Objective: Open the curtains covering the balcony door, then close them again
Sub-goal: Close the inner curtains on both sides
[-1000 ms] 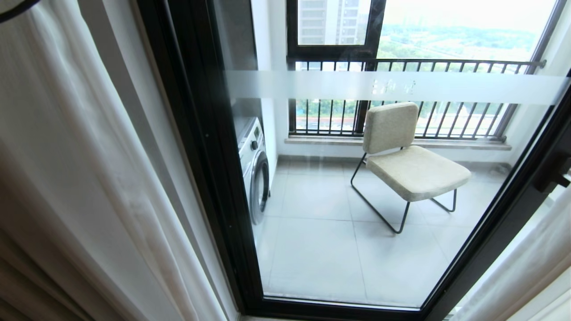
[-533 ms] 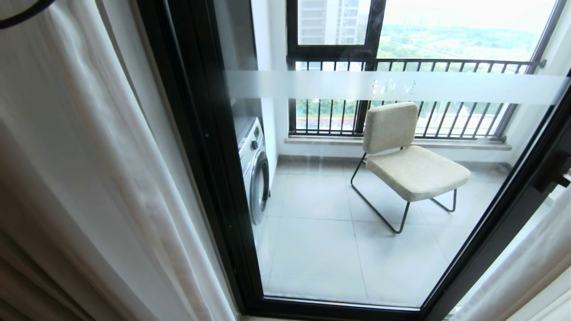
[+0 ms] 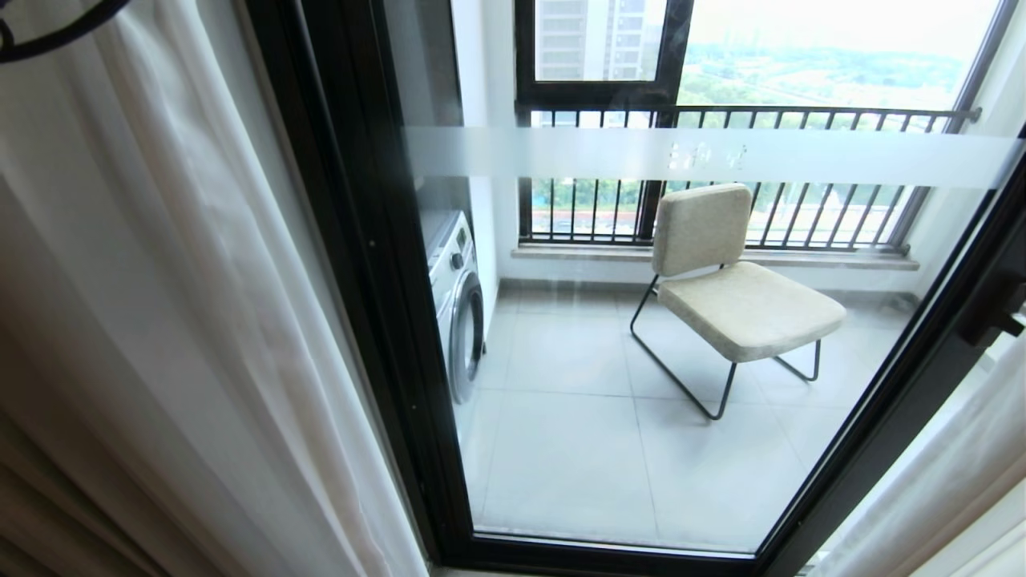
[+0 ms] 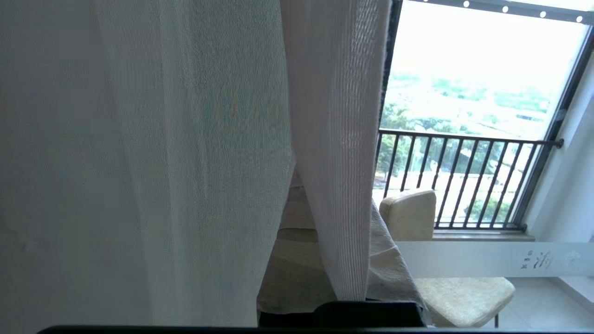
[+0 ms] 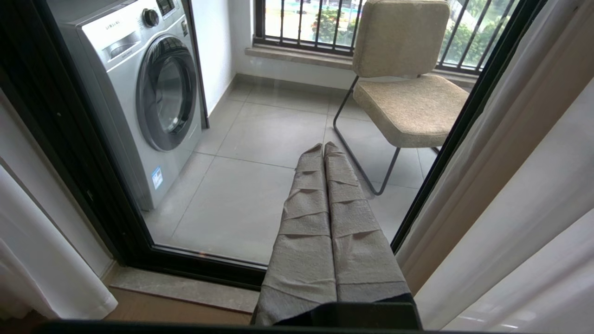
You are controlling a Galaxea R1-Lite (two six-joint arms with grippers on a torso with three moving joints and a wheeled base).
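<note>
Right wrist view: right gripper (image 5: 324,147) clenched on nothing, aimed at balcony door (image 5: 83,153); washing machine (image 5: 139,93) beyond, small lettering on panel, unreadable. Left wrist view: left gripper (image 4: 334,250) pinched on curtains (image 4: 334,139). Pale characters on door's frosted band (image 3: 705,156), illegible.

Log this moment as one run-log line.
left gripper: shut on thin white sheer curtain | right gripper: shut, idle | black-framed glass balcony door: uncovered
</note>
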